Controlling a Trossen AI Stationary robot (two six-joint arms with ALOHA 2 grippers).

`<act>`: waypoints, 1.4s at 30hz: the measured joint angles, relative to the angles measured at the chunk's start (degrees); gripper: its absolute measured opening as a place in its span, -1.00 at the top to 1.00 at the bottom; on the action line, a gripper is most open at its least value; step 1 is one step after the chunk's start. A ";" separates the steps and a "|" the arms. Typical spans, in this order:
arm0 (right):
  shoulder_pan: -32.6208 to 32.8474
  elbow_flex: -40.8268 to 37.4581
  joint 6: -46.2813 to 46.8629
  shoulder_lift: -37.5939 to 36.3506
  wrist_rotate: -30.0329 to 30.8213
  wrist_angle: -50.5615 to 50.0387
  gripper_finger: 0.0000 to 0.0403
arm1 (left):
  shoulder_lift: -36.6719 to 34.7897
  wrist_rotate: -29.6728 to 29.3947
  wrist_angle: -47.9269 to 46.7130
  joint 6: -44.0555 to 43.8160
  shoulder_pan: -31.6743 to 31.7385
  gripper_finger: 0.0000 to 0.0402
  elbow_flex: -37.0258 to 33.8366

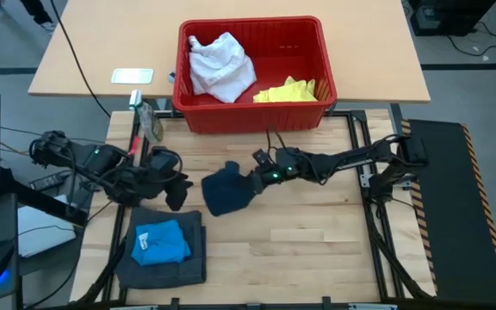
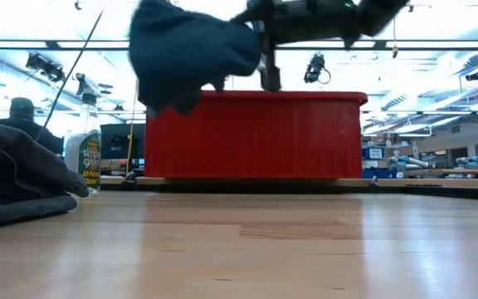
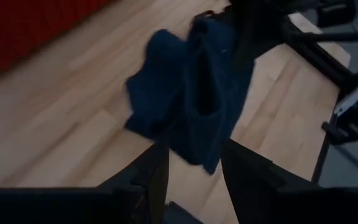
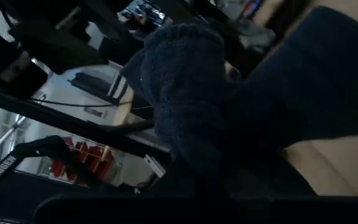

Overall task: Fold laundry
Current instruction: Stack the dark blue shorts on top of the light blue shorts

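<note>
I hold the dark navy garment (image 1: 229, 190) in the right pincer (image 1: 259, 178), clamped on its right edge and lifted clear of the tabletop (image 1: 300, 250); the low view shows the cloth hanging well above the wood, in front of the red basket (image 1: 252, 116). I judge that it is already folded small and is being carried to the stack at the near left to be laid on top. The left pincer (image 1: 179, 188) sits just left of the hanging cloth with its fingers (image 3: 157, 174) apart and nothing between them; in the left wrist view they frame the lower hem, which I take as staying clear while the right pincer alone lays the garment on the stack. At the near left of the tabletop the bright blue garment (image 1: 160, 243) lies folded on top of the dark grey garment (image 1: 166, 263), placed there as the finished stack, out of the working area at the centre. The white garment (image 1: 220, 67) and the yellow garment (image 1: 287, 90) lie in the basket at the far side, not yet handled. A spray bottle (image 1: 148, 120) stands beside the basket's left corner.
</note>
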 joint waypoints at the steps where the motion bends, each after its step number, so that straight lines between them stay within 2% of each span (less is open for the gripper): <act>1: -0.05 2.01 -0.37 1.32 -0.42 -0.21 0.95 | 0.00 -0.16 -0.11 2.38 0.00 0.26 0.61; 5: 0.49 11.78 1.44 8.91 -2.04 0.66 0.95 | 0.00 -0.81 -0.03 9.75 0.02 0.26 3.35; 9: 3.06 24.32 4.92 19.46 -2.24 0.48 0.95 | -0.18 -3.92 -0.39 14.24 0.01 0.26 6.72; 14: 6.58 41.03 7.79 31.62 3.62 0.45 0.95 | -1.67 -5.10 -1.06 18.87 0.02 0.26 9.31; 19: 8.88 55.76 8.41 42.43 14.43 0.67 0.95 | -3.69 -5.22 -3.50 19.87 0.02 0.26 9.44; 21: 9.24 60.89 8.20 47.08 14.92 0.59 0.95 | -3.93 -5.95 -5.31 19.60 0.02 0.26 9.46; 24: 10.05 66.85 12.97 53.55 13.92 0.32 0.95 | -4.00 -6.26 -7.68 16.79 0.02 0.26 9.46; 28: 11.54 70.42 18.79 58.87 9.45 0.17 0.95 | -4.00 -6.25 -10.43 13.27 -0.59 0.26 9.43; 31: 11.67 70.44 23.90 59.61 9.13 -1.02 0.95 | -4.00 -6.26 -11.23 12.83 -1.13 0.26 8.09; 35: 11.43 70.39 25.85 59.12 9.53 -4.65 0.94 | -4.00 -6.80 -11.50 13.18 -0.83 0.26 5.52; 38: 11.84 70.33 26.48 58.91 8.97 -7.75 0.85 | -3.97 -7.18 -11.06 12.55 0.05 0.26 2.53; 42: 12.36 70.33 27.96 58.78 6.70 -14.46 0.62 | -3.89 -7.14 -11.14 8.25 0.29 0.26 -1.29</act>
